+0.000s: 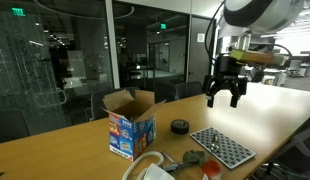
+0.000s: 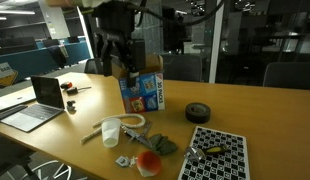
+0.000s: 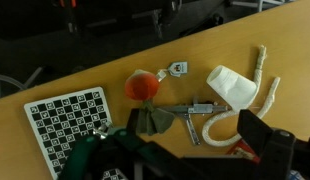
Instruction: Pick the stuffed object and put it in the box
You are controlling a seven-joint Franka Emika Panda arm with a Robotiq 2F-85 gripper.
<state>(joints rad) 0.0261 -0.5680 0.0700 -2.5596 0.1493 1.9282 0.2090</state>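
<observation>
We see the gripper [image 1: 223, 97] hanging in the air at the upper right of an exterior view, its fingers spread with nothing between them. The stuffed object [image 2: 155, 152] lies on the table [image 2: 265, 110] at lower centre, near the checkered board [image 2: 217, 156]. It is apart from the box [image 2: 145, 92], whose flaps stand open.

Looking down on the wooden table [image 3: 95, 60], the stuffed object [image 3: 143, 90] lies near the middle, an orange-red round part joined to a dark part at its 6 o'clock; the black-and-white checkered board [image 3: 65, 115] sits at its 8 o'clock; a small white tag-like piece [image 3: 177, 68] at 1 o'clock; a white cup [image 3: 233, 87] at 3 o'clock, with pale tubing [image 3: 261, 58] beyond; the gripper [image 3: 185, 160] fills the bottom edge, blurred, its dark fingers [image 3: 265, 145] spread apart.
</observation>
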